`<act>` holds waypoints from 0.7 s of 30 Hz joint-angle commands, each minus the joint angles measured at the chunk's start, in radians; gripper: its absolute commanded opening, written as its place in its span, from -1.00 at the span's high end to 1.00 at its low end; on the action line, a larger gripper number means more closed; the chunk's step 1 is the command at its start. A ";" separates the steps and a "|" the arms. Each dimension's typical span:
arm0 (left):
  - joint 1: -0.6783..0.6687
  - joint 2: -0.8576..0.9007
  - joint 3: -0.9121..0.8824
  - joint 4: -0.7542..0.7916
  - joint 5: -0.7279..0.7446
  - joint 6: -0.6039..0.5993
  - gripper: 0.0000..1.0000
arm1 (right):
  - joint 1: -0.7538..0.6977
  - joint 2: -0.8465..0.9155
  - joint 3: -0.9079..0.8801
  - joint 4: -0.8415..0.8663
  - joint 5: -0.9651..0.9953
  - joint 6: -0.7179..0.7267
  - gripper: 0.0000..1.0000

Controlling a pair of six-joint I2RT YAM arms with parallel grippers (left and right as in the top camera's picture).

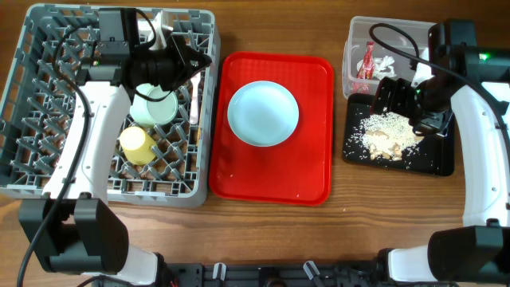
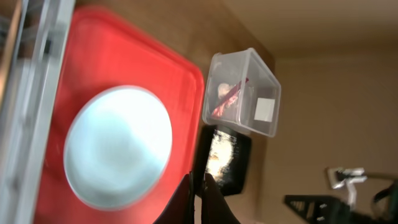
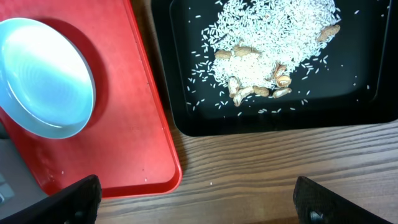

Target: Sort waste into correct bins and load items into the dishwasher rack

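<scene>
Right gripper gapes empty by black tray of food scraps; left gripper pinched closed over rack, holding nothing visible. Wrapper, napkin binned, bowl, cup racked; plate waits on red tray.

the counter is matt, grained wood. the red serving tray is smooth, glossy plastic; the plate is smooth with a soft sheen. the black tray is smooth plastic under grainy, crumbly food scraps. the tub is clear plastic and the rack is dull grey plastic.

left gripper jaws pressed together; right gripper jaws wide apart, pointing down
</scene>
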 commanded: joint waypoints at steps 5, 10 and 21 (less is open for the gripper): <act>-0.003 -0.023 0.005 -0.049 0.107 -0.275 0.92 | 0.000 -0.011 0.017 -0.002 0.010 -0.003 -0.99; -0.003 -0.023 0.005 -0.048 0.132 -0.309 0.92 | 0.000 -0.011 0.017 -0.001 0.011 -0.003 -1.00; -0.003 -0.023 0.005 -0.048 0.132 -0.309 -0.35 | 0.000 -0.011 0.017 -0.001 0.011 -0.003 -0.99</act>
